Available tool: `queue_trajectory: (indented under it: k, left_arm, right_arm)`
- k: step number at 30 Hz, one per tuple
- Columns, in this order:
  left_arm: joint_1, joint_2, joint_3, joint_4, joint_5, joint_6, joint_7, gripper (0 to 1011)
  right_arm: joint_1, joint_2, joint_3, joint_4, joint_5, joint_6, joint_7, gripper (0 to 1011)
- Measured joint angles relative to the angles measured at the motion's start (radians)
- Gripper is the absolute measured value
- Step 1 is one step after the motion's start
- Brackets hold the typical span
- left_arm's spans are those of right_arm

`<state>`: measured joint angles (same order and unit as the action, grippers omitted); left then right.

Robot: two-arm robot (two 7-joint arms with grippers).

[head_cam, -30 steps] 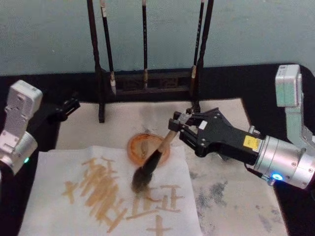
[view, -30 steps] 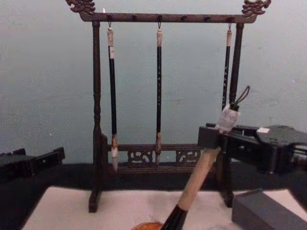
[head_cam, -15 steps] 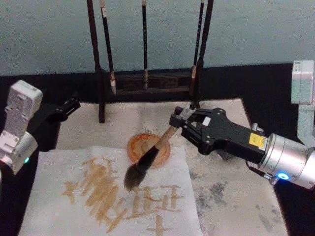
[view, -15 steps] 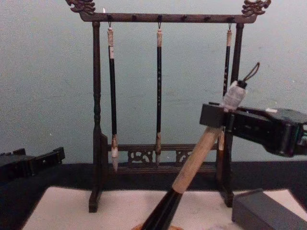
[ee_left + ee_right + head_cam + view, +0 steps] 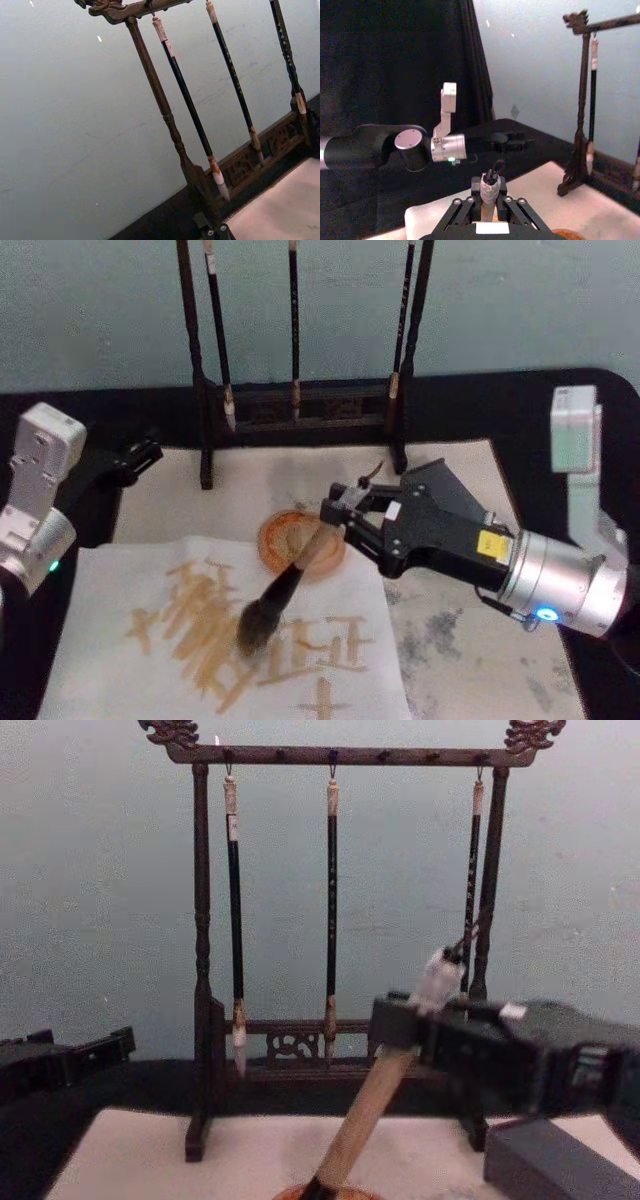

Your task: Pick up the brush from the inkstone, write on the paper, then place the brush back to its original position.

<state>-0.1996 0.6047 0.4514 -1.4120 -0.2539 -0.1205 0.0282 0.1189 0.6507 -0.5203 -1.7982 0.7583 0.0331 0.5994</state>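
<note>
We saw the right gripper reach in from the right over the middle of the table, its fingers clamped on the upper handle of the brush; the brush slanted down and leftward, crossing over the orange inkstone, its bristles down at the paper among tan strokes; the paper lay near and left; the left gripper sat parked far left, beside the brush rack, where three thin brushes hung.
</note>
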Motion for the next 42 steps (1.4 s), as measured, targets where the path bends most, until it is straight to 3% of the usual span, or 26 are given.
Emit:
queue_trajectory:
  k: [6, 13, 25, 42]
  left_arm:
    - [0.0, 0.0, 0.0, 0.0, 0.0, 0.0, 0.0, 1002]
    - [0.0, 0.0, 0.0, 0.0, 0.0, 0.0, 0.0, 1002]
    - [0.0, 0.0, 0.0, 0.0, 0.0, 0.0, 0.0, 1000]
    - [0.0, 0.0, 0.0, 0.0, 0.0, 0.0, 0.0, 1002]
  right_arm:
    - [0.011, -0.024, -0.021, 0.041, -0.005, 0.005, 0.01, 165]
    - [0.008, -0.026, -0.023, 0.056, -0.004, 0.007, 0.009, 165]
    - [-0.016, -0.01, 0.01, 0.068, 0.001, -0.003, -0.008, 165]
    - [-0.068, 0.002, 0.071, 0.098, 0.045, -0.038, -0.006, 166]
